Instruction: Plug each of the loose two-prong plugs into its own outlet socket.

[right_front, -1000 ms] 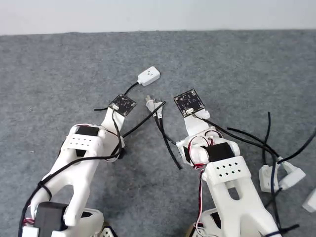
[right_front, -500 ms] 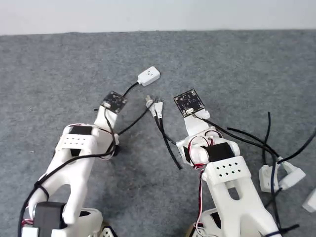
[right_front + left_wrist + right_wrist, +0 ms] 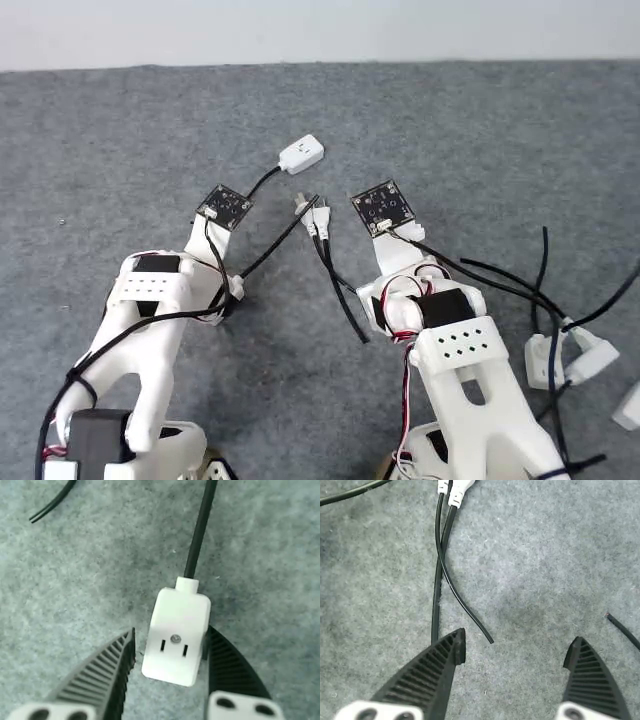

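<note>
A white outlet socket [image 3: 176, 636] lies face up on the grey carpet, its two slots showing and its black cable [image 3: 199, 535] leading away. My left gripper [image 3: 170, 632] is open around it, one finger [image 3: 225, 662] against its side and the other finger [image 3: 107, 672] a small gap off. Two white two-prong plugs [image 3: 311, 215] lie side by side between the arms, and their ends [image 3: 455, 486] are ahead of my open right gripper [image 3: 515, 645], which holds nothing. Another white socket [image 3: 301, 153] lies beyond the left arm [image 3: 150, 300].
The plugs' black cables [image 3: 442, 555] run back across the carpet towards the right gripper, one ending loose [image 3: 490, 641]. More white sockets and plugs [image 3: 560, 358] with cables lie at the right edge beside the right arm [image 3: 460, 350]. A loose cable end [image 3: 32, 517] lies near the left gripper.
The left arm has swung a little to the left, its camera board now farther from the plugs. The right arm has stayed still.
</note>
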You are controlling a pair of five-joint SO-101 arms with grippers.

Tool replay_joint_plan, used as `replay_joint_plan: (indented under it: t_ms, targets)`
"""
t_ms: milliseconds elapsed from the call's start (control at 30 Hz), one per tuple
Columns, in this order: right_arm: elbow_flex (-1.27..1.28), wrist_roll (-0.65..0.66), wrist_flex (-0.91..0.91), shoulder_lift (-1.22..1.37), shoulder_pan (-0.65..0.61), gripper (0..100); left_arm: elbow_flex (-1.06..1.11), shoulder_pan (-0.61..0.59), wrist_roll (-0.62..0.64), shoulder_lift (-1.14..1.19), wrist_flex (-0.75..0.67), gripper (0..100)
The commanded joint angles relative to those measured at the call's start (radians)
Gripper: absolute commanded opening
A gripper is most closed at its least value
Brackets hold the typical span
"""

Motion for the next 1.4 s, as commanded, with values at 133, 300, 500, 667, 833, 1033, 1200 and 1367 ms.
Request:
replay_joint_plan:
  t_ms: [133, 300, 500, 667, 833, 1033, 1200, 1367]
  targets:
    - [-0.011, -0.005, -0.013, -0.025, 0.004, 31.8, -0.004, 0.057, -0.009, 0.002, 0.054, 21]
    - [-0.011, -0.005, -0.013, -0.025, 0.004, 31.8, -0.001, 0.115, -0.011, 0.043, 0.115, 21]
    - [-0.011, -0.005, -0.012, -0.025, 0.004, 31.8, -0.018, 0.120, -0.009, 0.057, 0.123, 21]
    - [-0.011, -0.005, -0.012, -0.025, 0.004, 31.8, -0.018, 0.203, 0.041, 0.055, 0.198, 15]
    - [-0.011, -0.005, -0.013, -0.025, 0.004, 31.8, -0.048, 0.322, 0.324, 0.061, 0.216, 11]
    - [-0.011, -0.003, -0.012, -0.025, 0.004, 31.8, -0.076, 0.311, 0.500, 0.058, 0.215, 26]
    - [-0.011, 0.015, -0.012, -0.025, 0.004, 31.8, -0.085, 0.278, 0.508, 0.055, 0.210, 30]
    - [-0.011, 0.020, -0.012, -0.025, 0.002, 31.8, -0.110, 0.235, 0.509, 0.055, 0.183, 30]
